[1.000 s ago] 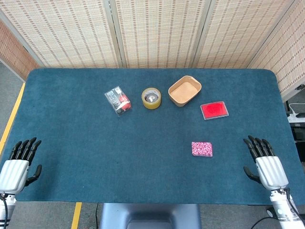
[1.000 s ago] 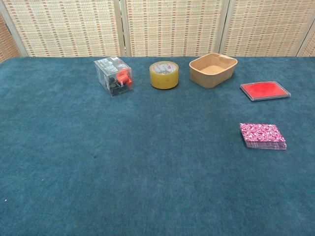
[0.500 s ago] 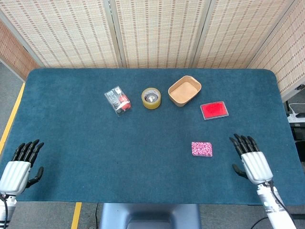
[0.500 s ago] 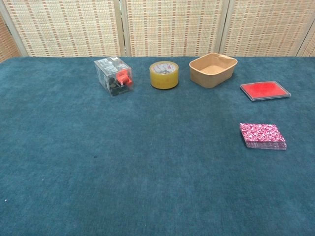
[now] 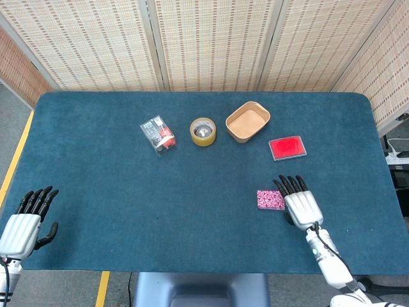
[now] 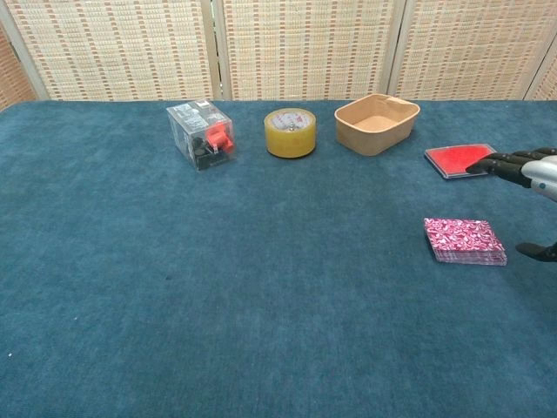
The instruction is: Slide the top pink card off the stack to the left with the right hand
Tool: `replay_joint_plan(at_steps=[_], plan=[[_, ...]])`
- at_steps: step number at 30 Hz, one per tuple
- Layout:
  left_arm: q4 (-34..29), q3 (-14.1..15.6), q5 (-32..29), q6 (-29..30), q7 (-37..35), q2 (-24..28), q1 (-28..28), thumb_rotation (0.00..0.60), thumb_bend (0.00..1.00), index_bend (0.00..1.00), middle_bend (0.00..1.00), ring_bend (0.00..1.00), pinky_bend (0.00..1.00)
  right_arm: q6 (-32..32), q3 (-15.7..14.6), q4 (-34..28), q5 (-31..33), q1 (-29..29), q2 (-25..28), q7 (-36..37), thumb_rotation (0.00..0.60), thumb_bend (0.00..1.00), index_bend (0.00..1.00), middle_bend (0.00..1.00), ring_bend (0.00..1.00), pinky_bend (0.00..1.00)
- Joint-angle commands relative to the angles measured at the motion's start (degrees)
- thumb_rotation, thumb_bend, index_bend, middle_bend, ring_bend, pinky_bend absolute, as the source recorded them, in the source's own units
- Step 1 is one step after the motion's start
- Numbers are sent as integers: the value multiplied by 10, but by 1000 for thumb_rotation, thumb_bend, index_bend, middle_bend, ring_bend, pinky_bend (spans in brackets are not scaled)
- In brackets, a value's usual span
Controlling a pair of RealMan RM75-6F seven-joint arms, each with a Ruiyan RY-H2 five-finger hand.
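Beside card stack | right robot hand | fingers spread, empty

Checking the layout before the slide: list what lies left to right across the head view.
Left hand → clear box → tape roll → tan bowl → card stack. The red case and right hand overlap in span, so I leave them unordered.

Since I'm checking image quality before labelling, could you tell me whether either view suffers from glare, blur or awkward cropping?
Head view: even lighting, no glare, sharp throughout; the right hand beside the pink card stack casts only a small soft shadow. Chest view: also sharp, but the right hand is cropped by the frame's right edge.
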Motion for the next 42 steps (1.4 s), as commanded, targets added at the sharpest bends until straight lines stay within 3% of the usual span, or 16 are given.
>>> replay_joint_plan(at_steps=[1,9,16,42], plan=[[4,0,-1,-1,-8,1,0,600,469,0,0,0,15,-16,11,16,40,21,-22,-21,600,244,38,34,0,0],[1,-4,-13,5,15,-2,3,600,468,0,0,0,16,-62,12,17,133,56,-24,-38,600,243,78,69,0,0],[-4,-4,-16,6,21,-2,5,600,468,0,0,0,18,-60,3,13,170,81,-26,-59,600,244,114,94,0,0],[-4,-1,-19,-3,3,10,4,600,468,0,0,0,18,-9,-20,31,222,124,-63,-88,600,243,243,202,35,0]])
